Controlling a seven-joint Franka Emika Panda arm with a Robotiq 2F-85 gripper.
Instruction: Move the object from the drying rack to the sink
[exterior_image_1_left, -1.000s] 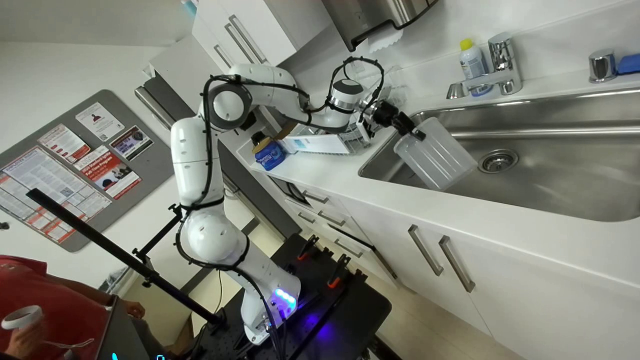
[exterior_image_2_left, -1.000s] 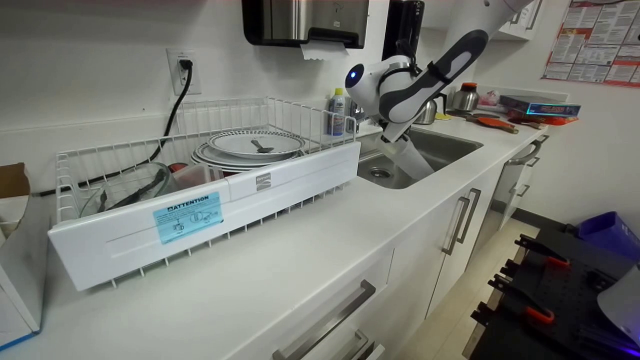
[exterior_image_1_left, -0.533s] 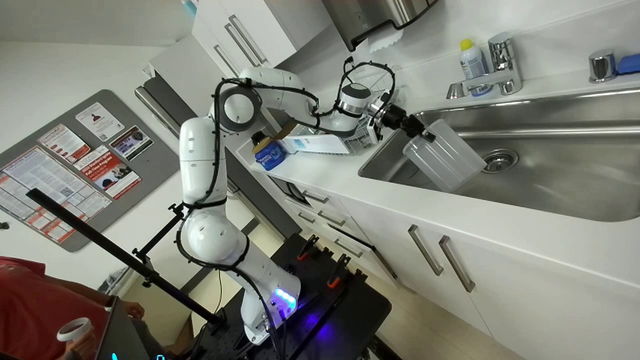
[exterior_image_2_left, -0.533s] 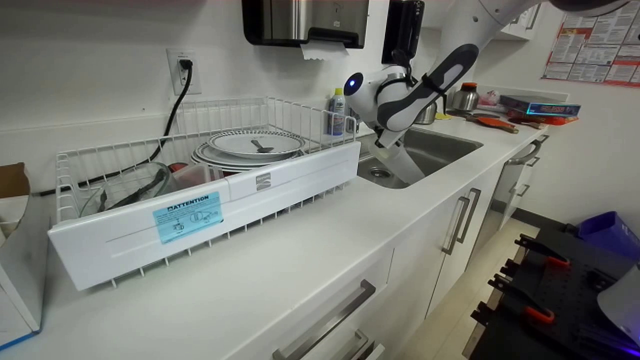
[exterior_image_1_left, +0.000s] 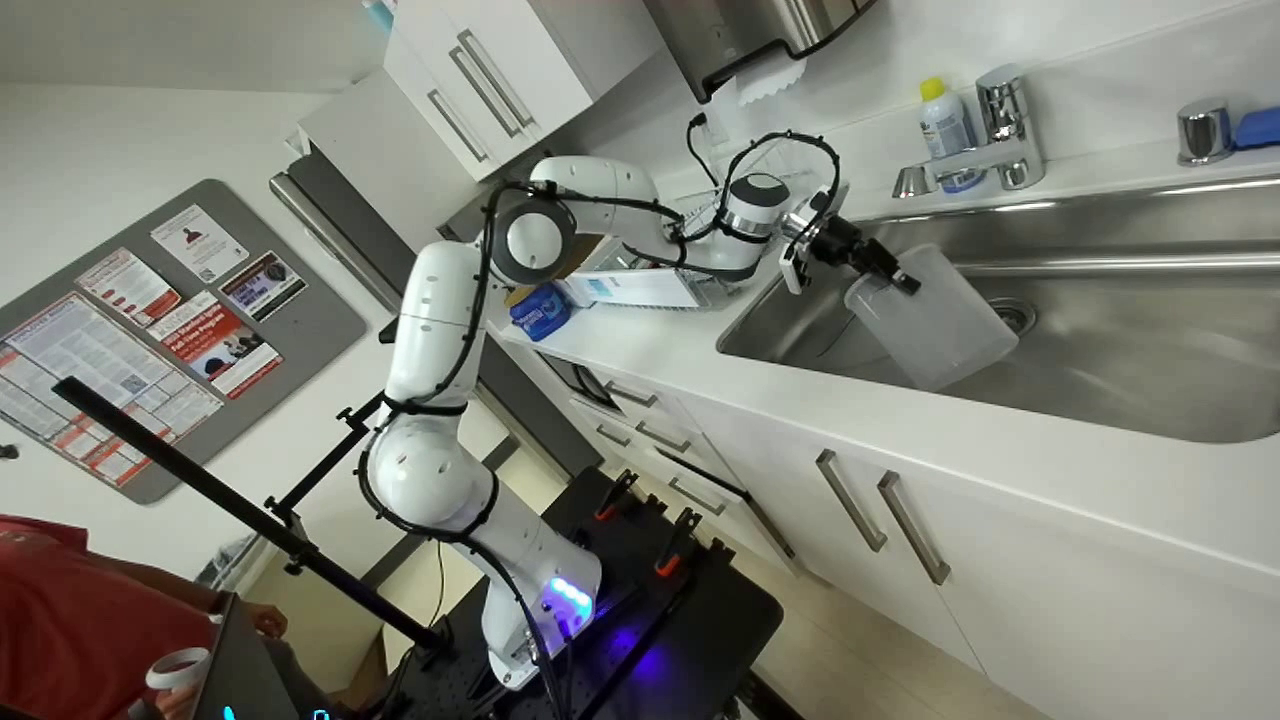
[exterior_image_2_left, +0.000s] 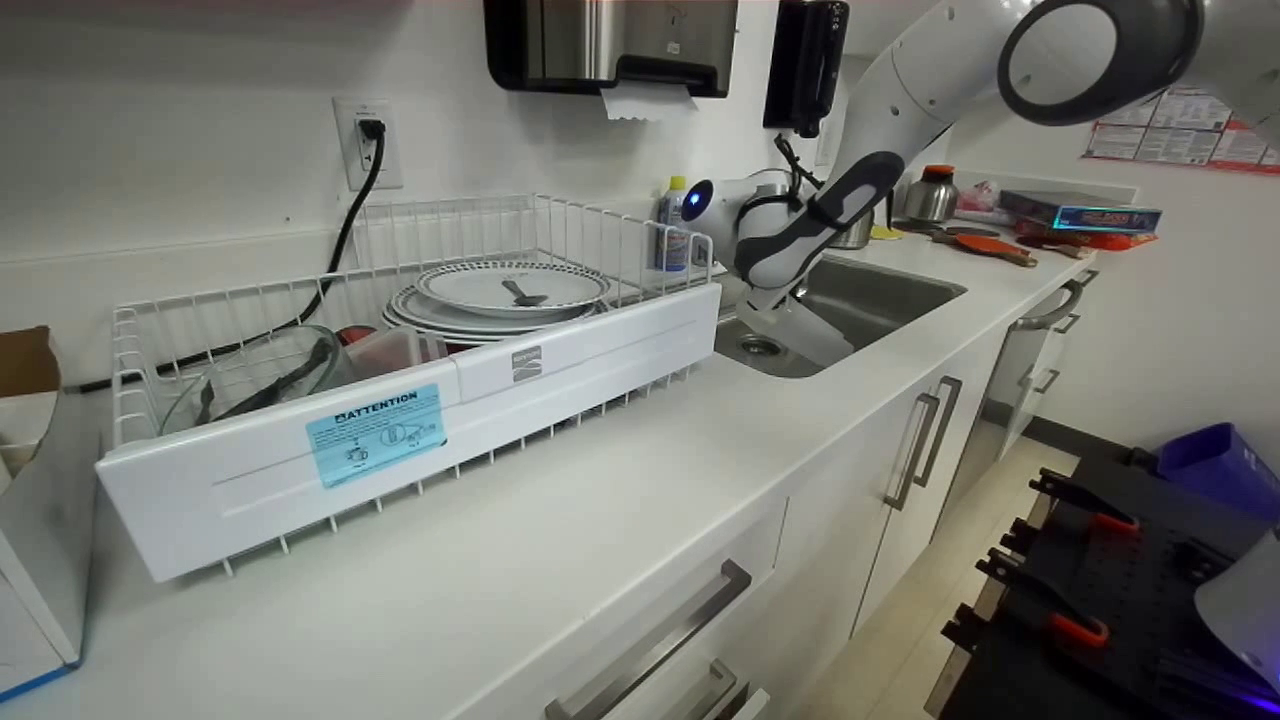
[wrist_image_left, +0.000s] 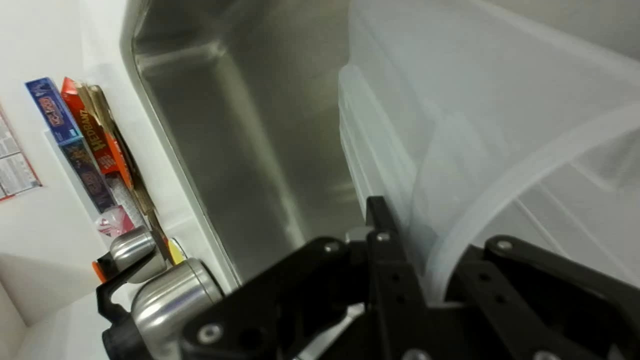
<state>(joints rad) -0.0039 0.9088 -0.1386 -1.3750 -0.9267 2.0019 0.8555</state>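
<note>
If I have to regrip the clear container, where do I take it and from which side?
I'd pinch the rim of the clear container, about where the gripper has it, coming from the open end to straddle the wall. It tilts over the sink with that end toward the gripper, and the wall looks thin; the body is probably too wide to span.

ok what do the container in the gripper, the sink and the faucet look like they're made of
The container: probably plastic with a frosted finish, as its walls are milky and translucent. The sink: likely stainless steel, satin or brushed, since the grey surface shows soft, blurred highlights. The faucet: chrome-like and polished, by its crisp reflections; solid metal or plating can't be told.
</note>
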